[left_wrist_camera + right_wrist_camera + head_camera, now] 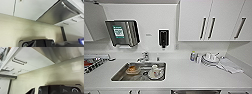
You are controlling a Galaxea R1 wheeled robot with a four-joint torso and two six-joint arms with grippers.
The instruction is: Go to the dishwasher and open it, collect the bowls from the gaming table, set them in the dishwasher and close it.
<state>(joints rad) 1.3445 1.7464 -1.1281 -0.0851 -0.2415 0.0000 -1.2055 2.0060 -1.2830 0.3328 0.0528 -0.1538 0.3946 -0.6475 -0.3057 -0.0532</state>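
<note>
You're facing the kitchen counter (189,75): sink (119,74) near its front edge holds dishes, dishwasher (58,15) front sits closed below. Can't tell either claw's state from here.

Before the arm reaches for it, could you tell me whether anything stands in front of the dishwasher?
Nothing visible does: in the left wrist view the dishwasher front and its bar handle are bare, with open floor before them.
</note>
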